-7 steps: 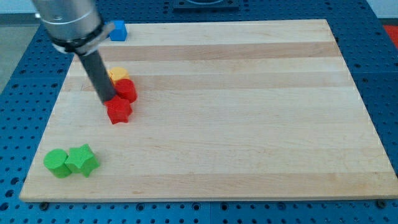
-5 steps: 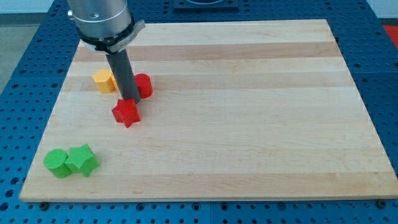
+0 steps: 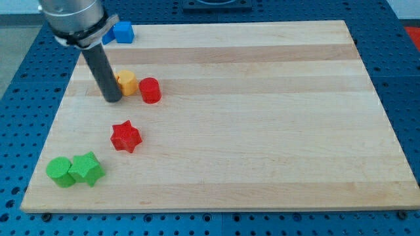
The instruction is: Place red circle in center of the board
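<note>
The red circle block (image 3: pixel 150 90) lies on the wooden board (image 3: pixel 262 118) at the upper left, far left of the board's middle. An orange block (image 3: pixel 126 83) sits just to its left, a small gap between them. My tip (image 3: pixel 112 99) rests on the board touching the orange block's lower left side, about sixty pixels left of the red circle. A red star block (image 3: pixel 125 137) lies below the red circle, apart from it.
A blue block (image 3: pixel 123 32) sits at the board's top left edge, with another blue piece partly hidden behind the arm. A green circle block (image 3: pixel 60 172) and a green block (image 3: pixel 87 169) touch each other at the lower left corner.
My tip has moved left, from between the red blocks to the left of the orange block. The red star now lies lower. The orange block now shows beside the red circle.
</note>
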Available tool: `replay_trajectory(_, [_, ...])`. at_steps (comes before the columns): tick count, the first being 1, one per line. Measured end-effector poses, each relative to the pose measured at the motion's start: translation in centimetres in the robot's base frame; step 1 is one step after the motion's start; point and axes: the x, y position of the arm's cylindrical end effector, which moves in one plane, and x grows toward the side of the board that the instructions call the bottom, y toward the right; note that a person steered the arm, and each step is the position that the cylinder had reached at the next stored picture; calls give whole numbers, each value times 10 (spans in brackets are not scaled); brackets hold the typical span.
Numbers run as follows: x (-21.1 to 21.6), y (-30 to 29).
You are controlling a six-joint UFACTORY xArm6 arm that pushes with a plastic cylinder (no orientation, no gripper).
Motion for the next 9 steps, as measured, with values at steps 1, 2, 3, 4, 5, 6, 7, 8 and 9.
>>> replay_trajectory(1, [-16, 52])
replay_trajectory(2, [-17, 98])
replay_trajectory(3, [-10, 112])
replay_trajectory(4, [-2, 88])
replay_trajectory(5, [21, 64])
replay_trajectory(6, [46, 54])
replay_trajectory(7, [50, 72])
replay_trajectory(8, [27, 106])
replay_trajectory(9, [19, 137])
